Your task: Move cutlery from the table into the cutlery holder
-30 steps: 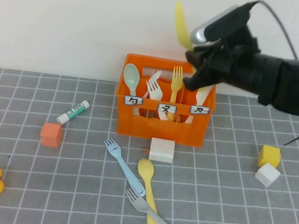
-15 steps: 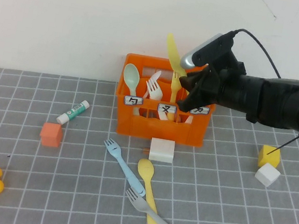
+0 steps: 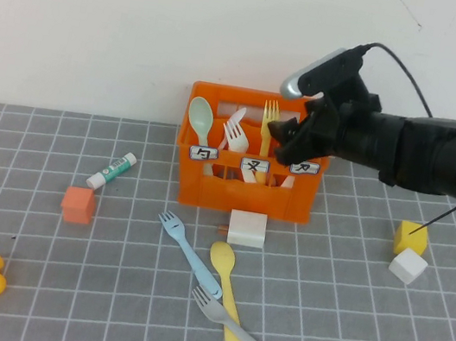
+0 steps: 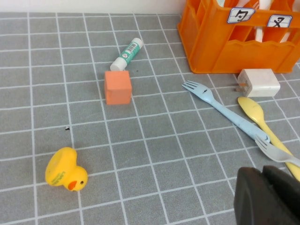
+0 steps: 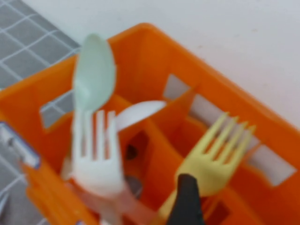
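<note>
Even, bright, diffuse light fills the high view; the pale wall behind is washed flat, and the orange cutlery holder (image 3: 252,159) and the blocks throw only short, soft shadows on the grey surface (image 3: 36,270). No glare shows. The left wrist view is sharp across the tiles, though the dark left gripper (image 4: 267,197) at its edge is blurred. The right wrist view is soft throughout: fork tines smear, and its near dark fingertip is unfocused

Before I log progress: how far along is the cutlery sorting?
Done: mint spoon, white fork and yellow fork stand in the cutlery holder. In hand: nothing; right gripper open over it, left gripper shut, parked. Left: blue fork, yellow spoon, grey fork.
</note>
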`<state>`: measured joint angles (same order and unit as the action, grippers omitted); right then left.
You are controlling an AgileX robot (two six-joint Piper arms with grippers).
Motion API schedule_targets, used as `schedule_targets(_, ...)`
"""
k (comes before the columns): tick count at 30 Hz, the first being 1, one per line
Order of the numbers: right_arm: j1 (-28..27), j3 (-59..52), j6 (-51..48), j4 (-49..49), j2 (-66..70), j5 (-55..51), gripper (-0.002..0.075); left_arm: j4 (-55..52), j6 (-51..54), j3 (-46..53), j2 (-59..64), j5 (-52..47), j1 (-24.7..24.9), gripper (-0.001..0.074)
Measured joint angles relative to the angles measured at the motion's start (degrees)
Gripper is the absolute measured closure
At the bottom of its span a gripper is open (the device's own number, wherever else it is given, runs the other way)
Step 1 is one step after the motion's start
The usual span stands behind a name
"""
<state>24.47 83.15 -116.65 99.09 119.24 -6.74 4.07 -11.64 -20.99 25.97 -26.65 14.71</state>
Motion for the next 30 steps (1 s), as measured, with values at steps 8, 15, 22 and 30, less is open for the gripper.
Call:
schedule_targets(8, 0.0, 0.0, -2.1, 0.0, -10.7, 4.5, 0.0398, 0.0, 2.4, 0.0, 0.0, 0.4, 0.0, 0.0735)
schedule_targets(15, 0.0, -1.0, -2.9, 0.0, -29.4, 2.7, 0.0705, 0.0, 4.8, 0.0, -0.8, 2.8, 0.0, 0.0735)
schedule_targets(22, -0.1, -8.8, 2.1, -7.8, -44.2, -15.8, 0.0726, 0.0, 6.7, 0.0, -5.1, 5.5, 0.0, 0.0735)
schedule_targets(30, 0.0, -12.8, 37.9, -51.5, -48.1, -49.4, 0.0727, 0.1, 9.7, 1.0, -7.5, 5.0, 0.0, 0.0735)
